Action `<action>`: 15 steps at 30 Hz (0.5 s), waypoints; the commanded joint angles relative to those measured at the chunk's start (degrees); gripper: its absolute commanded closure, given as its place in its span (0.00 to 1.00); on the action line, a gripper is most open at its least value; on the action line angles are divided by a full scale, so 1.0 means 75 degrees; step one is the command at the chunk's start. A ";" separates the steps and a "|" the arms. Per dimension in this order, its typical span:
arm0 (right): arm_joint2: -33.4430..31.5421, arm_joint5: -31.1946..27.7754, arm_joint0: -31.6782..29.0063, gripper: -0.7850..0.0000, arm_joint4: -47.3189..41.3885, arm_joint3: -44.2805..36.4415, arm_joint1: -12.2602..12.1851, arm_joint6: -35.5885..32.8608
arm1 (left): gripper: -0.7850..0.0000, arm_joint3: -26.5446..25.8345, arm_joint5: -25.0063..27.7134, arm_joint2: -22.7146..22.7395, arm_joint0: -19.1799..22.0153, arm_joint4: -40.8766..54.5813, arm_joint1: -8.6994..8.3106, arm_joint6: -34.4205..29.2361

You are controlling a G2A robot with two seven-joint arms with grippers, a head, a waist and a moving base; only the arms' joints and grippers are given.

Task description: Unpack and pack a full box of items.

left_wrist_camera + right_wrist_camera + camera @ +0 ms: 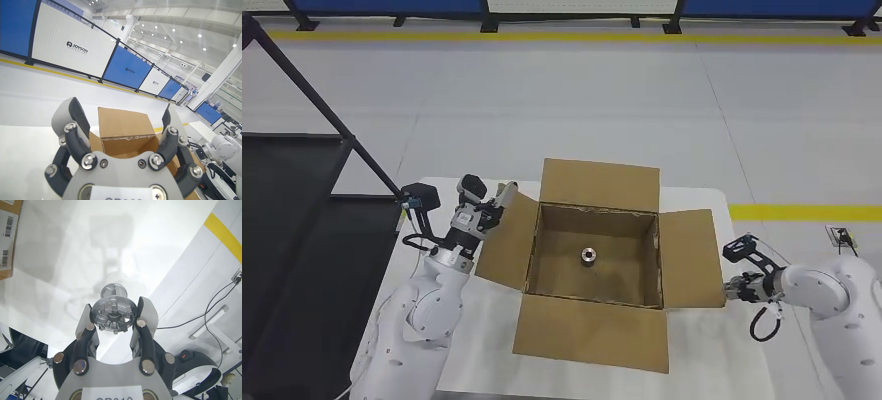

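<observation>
Clamped across its wide flange, the metal part [113, 315] sits in my right jaws, a pad [140, 309] pressing on each side of the rim. Its barrel end points away from me over the white desk [56, 266]. It hangs outside the box [592, 265], just past the right-hand flap.

It looks like cast metal. I judge it rigid, dense for its size and smooth enough to slip, so I can squeeze hard without fear of crushing it. The rim is thin and notched, which gives the pads little to bite on. A jolt might let the piece pivot, so I would carry it slowly and set it down, not drop it.

One similar part [588, 255] lies near the middle of the box floor. I would take it from above across its rim, though I cannot tell which way up it lies.

My left jaws are spread wide and empty beside the left flap. The box is corrugated card and probably light, with bendy flaps, so a nudge could shift it.
</observation>
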State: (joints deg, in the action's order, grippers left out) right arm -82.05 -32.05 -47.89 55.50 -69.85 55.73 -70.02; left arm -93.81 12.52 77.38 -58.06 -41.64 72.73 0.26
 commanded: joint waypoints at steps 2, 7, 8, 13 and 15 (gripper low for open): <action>0.0312 -0.0207 0.0198 0.58 0.0163 0.0234 0.0020 0.0072 | 0.00 -0.0023 -0.0026 -0.0001 -0.0007 -0.0053 0.0004 0.0001; 0.0692 -0.0319 0.0536 0.29 0.0193 0.0688 0.0063 0.0211 | 0.00 -0.0084 -0.0091 0.0019 -0.0081 -0.0144 0.0010 0.0048; 0.0738 -0.0352 0.0589 0.18 0.0189 0.0759 0.0065 0.0240 | 0.00 -0.0096 -0.0098 0.0031 -0.0099 -0.0145 0.0011 0.0063; 0.0802 -0.0502 0.0814 0.00 0.0113 0.0923 0.0040 0.0312 | 0.00 -0.0131 -0.0104 0.0112 -0.0150 -0.0138 0.0009 0.0061; 0.0748 -0.0451 0.0860 0.00 0.0149 0.0897 0.0004 0.0243 | 0.00 -0.0137 -0.0093 0.0134 -0.0162 -0.0130 0.0010 0.0062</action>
State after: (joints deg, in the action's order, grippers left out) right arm -76.18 -35.87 -41.59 56.40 -62.96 55.90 -67.89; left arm -94.82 11.77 78.31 -59.24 -42.66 72.80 0.70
